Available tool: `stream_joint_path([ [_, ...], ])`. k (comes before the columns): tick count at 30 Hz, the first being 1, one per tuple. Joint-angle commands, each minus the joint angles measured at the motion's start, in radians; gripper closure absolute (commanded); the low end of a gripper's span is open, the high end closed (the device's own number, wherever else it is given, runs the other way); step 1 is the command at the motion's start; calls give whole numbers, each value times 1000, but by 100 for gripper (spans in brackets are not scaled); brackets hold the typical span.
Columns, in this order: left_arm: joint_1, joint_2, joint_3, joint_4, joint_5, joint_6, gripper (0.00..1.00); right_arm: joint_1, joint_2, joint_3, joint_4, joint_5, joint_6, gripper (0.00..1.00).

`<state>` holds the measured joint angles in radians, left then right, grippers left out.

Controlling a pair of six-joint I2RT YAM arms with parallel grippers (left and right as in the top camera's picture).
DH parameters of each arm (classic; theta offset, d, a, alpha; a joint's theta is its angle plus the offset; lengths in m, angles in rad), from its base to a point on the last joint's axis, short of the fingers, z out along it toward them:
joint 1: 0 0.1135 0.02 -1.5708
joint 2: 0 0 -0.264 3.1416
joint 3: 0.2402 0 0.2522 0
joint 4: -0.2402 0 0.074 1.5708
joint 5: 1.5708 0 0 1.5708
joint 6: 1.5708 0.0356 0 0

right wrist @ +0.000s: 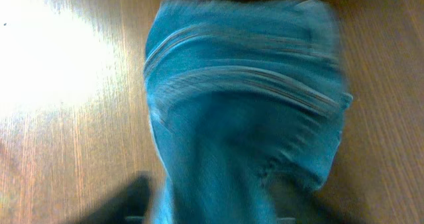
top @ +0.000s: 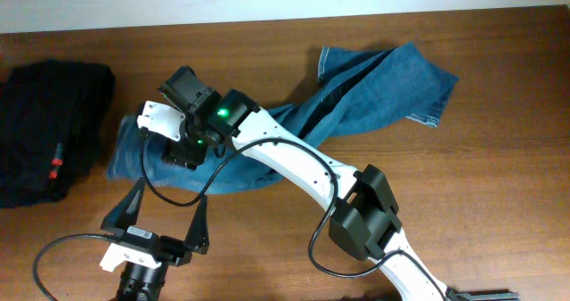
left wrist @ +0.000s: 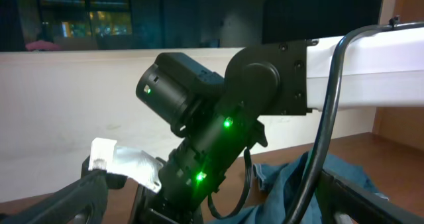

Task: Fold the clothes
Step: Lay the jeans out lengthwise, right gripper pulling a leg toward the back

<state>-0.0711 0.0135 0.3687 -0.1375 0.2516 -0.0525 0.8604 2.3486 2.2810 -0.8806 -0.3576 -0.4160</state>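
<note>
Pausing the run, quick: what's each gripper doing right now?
Left gripper: open, empty.
Right gripper: jaws apart over the medium-blue denim jeans, apparently not gripping.

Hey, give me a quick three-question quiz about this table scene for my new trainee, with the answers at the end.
1. True or false: the jeans lie in a neat folded stack.
2. What lies at the left end of the table? A) a black garment with a red tag; B) a white towel; C) a cardboard box.
3. Fill in: the left pincer, at the bottom of the overhead view, stands ___ (open or shut).
Key: 1 false, they sprawl unfolded across the table; 2 A; 3 open.
</note>
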Motion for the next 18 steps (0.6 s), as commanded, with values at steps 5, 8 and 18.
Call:
stream_joint_path([
  [5, 4, -8, 15, 18, 3, 1, 1, -24, -59, 11, 8, -16, 4, 2],
  [8, 4, -8, 15, 37, 3, 1, 1, -45, -100, 28, 1, -16, 8, 0],
  [18, 4, 50, 14, -55, -24, 42, 1, -271, -274, 33, -152, 297, 363, 0],
])
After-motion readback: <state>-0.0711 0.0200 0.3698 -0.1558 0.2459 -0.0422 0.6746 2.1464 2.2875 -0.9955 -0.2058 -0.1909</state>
